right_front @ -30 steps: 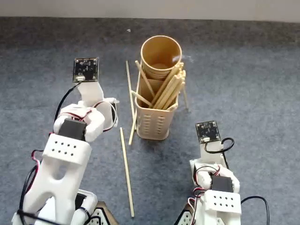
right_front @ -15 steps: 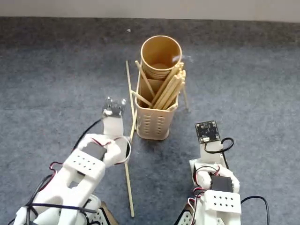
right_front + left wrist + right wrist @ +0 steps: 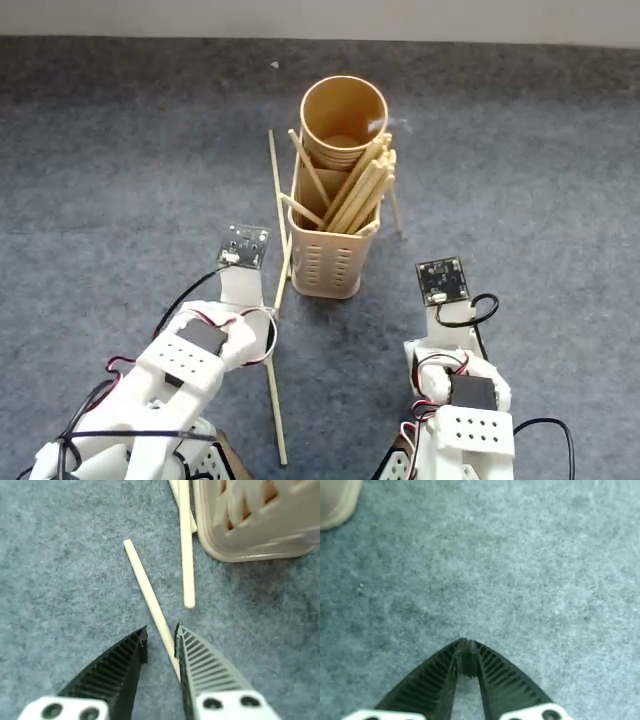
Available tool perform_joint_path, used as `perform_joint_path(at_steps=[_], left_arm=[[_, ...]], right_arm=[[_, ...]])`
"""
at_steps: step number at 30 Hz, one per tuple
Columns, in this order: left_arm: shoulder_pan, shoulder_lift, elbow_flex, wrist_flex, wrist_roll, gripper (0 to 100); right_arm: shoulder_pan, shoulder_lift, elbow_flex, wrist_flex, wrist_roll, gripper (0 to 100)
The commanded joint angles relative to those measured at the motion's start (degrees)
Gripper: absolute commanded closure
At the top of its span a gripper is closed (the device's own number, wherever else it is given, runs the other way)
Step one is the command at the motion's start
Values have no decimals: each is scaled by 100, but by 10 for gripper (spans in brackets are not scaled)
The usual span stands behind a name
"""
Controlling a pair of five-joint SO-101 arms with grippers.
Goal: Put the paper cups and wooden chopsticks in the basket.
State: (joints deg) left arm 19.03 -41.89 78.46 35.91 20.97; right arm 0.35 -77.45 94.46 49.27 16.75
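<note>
left arm (image 3: pixel 190 370): stretched forward and low over the surface, wrist board just left of the basket's base
left gripper (image 3: pixel 161 630): aimed steeply down at the surface, tips close to it
left fingers (image 3: pixel 122 670): parted narrowly, one on each side of the loose chopstick, not clamped on it
loose chopstick (image 3: pixel 150 592): lay flat on the surface, ran slantwise between the fingertips, near end hidden under the lighter finger; could not tell whether it touched that finger
second chopstick (image 3: pixel 186 545): lay flat just beside the basket's base, apart from the loose chopstick
basket (image 3: pixel 325 262): stood upright mid-surface, ahead of both arms and between them
paper cups (image 3: pixel 343 120): stacked upright in the far part of the basket
bundled chopsticks (image 3: pixel 358 190): stood in the basket, leaned slantwise against the cup stack
thin stick (image 3: pixel 277 185): ran along the basket's left side, outside it
right arm (image 3: pixel 455 410): folded back near its own base, right of the basket
right gripper (image 3: pixel 466 642): pointed down over bare carpet
right fingers (image 3: pixel 492 672): pressed together at the tips, nothing between them
surface (image 3: pixel 530 200): grey carpet
</note>
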Motion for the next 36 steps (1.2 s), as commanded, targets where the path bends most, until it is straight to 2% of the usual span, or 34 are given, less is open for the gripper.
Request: perform_joint_path(at_steps=[1,3,10,13,18,22,30,33,36], left_arm=[[31,-75,-4,-53,-53,944],[57,-75,13,-44,-53,1000],[-13,-84,92,-62,-62,994],[-356,-127,-127,-79,-62,994],[-1068,-92,-1719,-70,-70,994],[-1165,-84,-3354,-114,-70,994],[-690,-84,-6053,-1530,-62,994],[-435,-66,-6633,-1846,-88,994],[4,145,-6686,-2277,-782,994]], right_arm=[[-48,-57,4,-84,62,994],[-48,-57,4,-84,62,994],[-48,-57,4,-84,62,994],[-48,-57,4,-84,62,994],[-48,-57,4,-84,62,994],[-57,-57,4,-84,62,994],[-66,-57,4,-84,62,994],[-75,-57,4,-84,62,994],[-75,-57,4,-84,62,994]])
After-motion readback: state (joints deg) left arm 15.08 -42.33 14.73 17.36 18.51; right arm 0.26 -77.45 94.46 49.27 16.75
